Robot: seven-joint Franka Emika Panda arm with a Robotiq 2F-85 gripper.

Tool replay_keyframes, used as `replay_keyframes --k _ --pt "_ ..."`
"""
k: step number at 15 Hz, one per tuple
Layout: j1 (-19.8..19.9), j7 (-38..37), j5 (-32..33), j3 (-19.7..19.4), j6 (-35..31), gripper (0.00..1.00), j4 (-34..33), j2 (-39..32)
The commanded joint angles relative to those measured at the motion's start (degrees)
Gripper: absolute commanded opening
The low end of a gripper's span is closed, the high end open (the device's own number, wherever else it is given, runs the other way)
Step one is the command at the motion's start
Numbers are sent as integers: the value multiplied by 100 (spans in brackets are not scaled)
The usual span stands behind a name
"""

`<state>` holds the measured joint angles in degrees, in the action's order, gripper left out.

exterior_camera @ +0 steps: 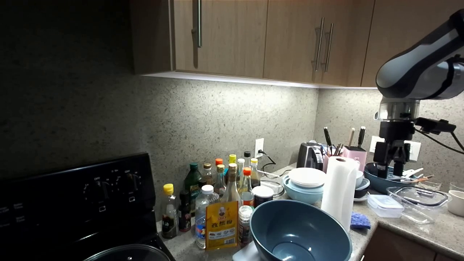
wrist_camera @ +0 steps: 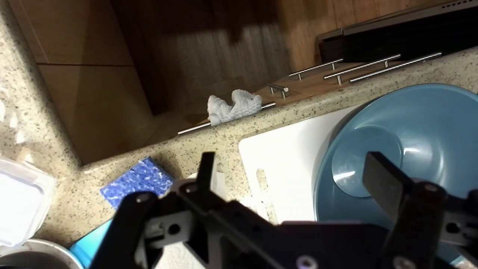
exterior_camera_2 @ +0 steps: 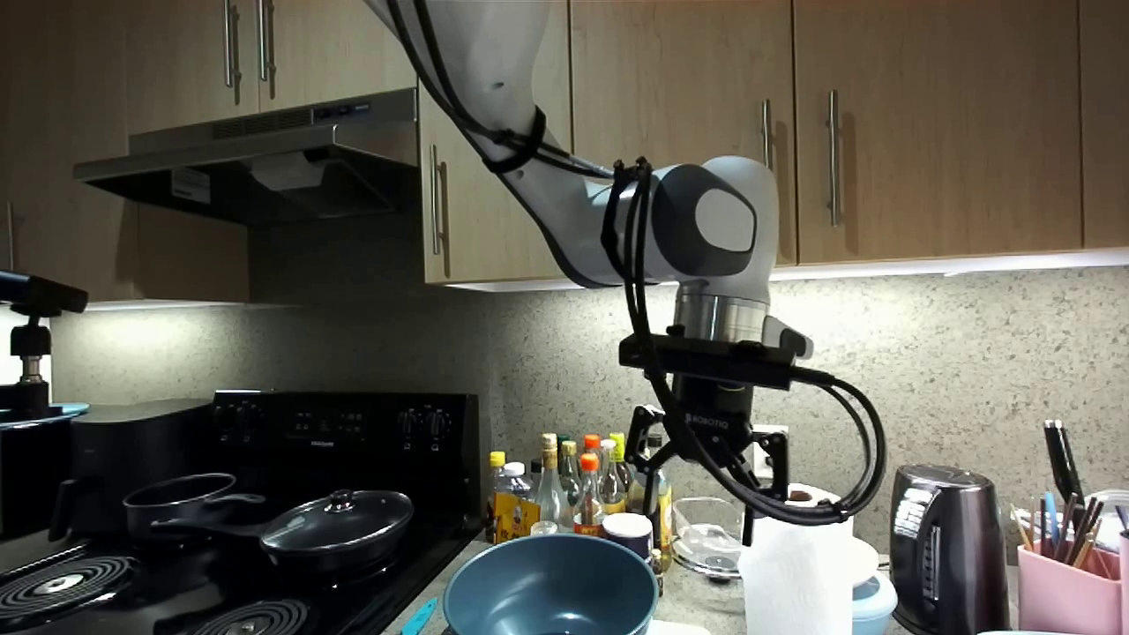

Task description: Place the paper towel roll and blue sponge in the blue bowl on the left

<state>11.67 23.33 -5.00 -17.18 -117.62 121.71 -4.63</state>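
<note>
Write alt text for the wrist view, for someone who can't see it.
Black robot hand, jaws spread wide and holding nothing, over a kitchen counter. A large blue bowl rests on a white cutting board at right; a blue sponge lies on the counter at left.

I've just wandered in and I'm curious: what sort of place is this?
It looks like a kitchen, perhaps a home one: there is a black stove, a range hood above it, and capped bottles clustered beside the stove.
</note>
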Motion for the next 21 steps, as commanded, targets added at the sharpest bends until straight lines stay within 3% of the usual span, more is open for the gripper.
replay_keyframes --k 1,5,6,13,21 --pt "200 109 199 109 -80 100 -171 -109" --pt "234 2 496 119 -373 100 -229 -161" --pt "225 -134 500 129 -157 100 -266 -147" --pt "248 -25 399 140 -348 100 -244 -201" --pt "386 245 420 336 -1180 100 -1237 -1178"
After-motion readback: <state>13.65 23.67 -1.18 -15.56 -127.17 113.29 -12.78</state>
